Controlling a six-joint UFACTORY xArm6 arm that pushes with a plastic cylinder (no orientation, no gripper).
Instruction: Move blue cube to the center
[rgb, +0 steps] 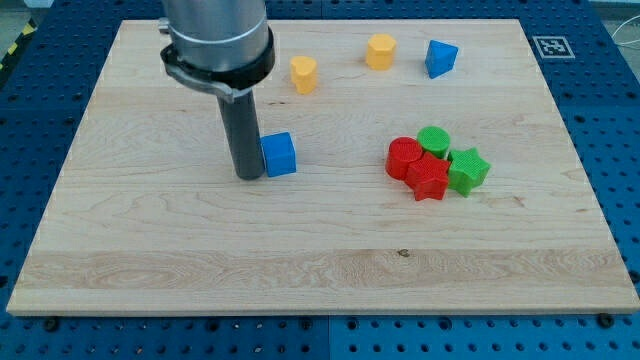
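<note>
The blue cube sits on the wooden board, left of the board's middle. My tip stands on the board right against the cube's left side, touching or nearly touching it. The dark rod rises from there to the grey arm body at the view's top.
A blue triangular block lies at the top right. Two yellow blocks lie along the top. A tight cluster at the right holds a red cylinder, a red star, a green cylinder and a green star.
</note>
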